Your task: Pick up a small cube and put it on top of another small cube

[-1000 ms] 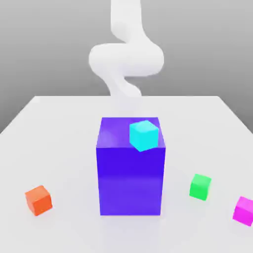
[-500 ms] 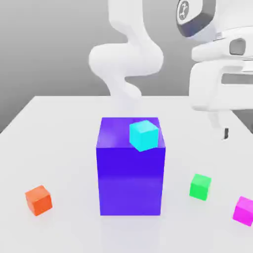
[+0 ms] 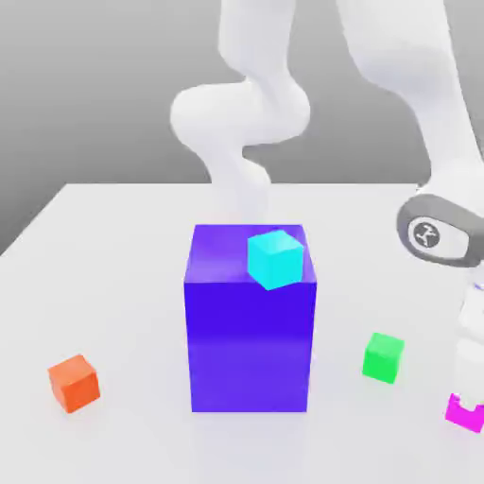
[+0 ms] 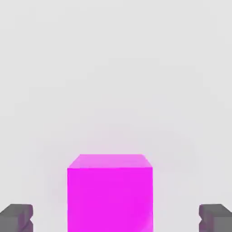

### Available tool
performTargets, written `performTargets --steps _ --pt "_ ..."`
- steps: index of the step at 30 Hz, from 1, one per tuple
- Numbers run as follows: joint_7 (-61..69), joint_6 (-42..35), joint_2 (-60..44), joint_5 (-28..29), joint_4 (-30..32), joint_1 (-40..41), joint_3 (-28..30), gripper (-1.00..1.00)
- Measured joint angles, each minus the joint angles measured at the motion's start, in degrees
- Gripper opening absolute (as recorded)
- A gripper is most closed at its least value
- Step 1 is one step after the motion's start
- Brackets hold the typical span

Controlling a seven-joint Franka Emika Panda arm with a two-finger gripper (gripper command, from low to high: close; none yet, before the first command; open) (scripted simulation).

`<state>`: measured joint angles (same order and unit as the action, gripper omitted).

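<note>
The small magenta cube (image 3: pixel 461 414) rests on the white table near the exterior view's right edge, partly covered by my hand. My gripper (image 3: pixel 471 397) has come down right over it. In the hand view the magenta cube (image 4: pixel 110 194) sits between my two dark fingertips (image 4: pixel 17 217), which stand wide apart on either side without touching it, so the gripper (image 4: pixel 116 219) is open. Other small cubes lie around: a green cube (image 3: pixel 383 357) just to the left of the magenta one, an orange cube (image 3: pixel 75 383) at the far left, and a cyan cube (image 3: pixel 275 258).
A tall blue-violet block (image 3: pixel 249 331) stands mid-table with the cyan cube on its top right corner. The white arm rises behind the block and arches over to the right. The table (image 3: pixel 113 246) is white and flat.
The hand has dropped from high at the upper right to just over the magenta cube, now partly covering it. The fingers stayed open. No cube has moved.
</note>
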<state>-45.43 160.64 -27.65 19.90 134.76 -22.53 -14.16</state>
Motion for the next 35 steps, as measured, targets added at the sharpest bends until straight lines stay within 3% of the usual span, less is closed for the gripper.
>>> performTargets --steps 7,12,18,25,28,31,32,35 --pt "-0.08 0.08 -0.07 0.08 0.0 -0.02 0.01 -1.0" --pt "4.51 -6.19 9.04 -5.88 2.71 3.39 -4.59 -1.0" --pt "11.12 -7.16 21.12 -12.04 13.45 5.83 -7.02 -1.0" --pt "23.11 -6.8 34.96 -25.15 26.21 3.89 -6.09 -1.0" --pt "21.76 -2.06 31.13 -22.88 27.16 4.79 -6.2 -1.0" --pt "17.0 3.63 24.92 -16.13 26.99 4.96 -4.47 -1.0" --pt "15.38 5.21 23.13 -13.87 26.89 4.46 -3.52 1.0" --pt "15.38 5.21 23.13 -13.87 26.89 4.47 -3.52 1.0"
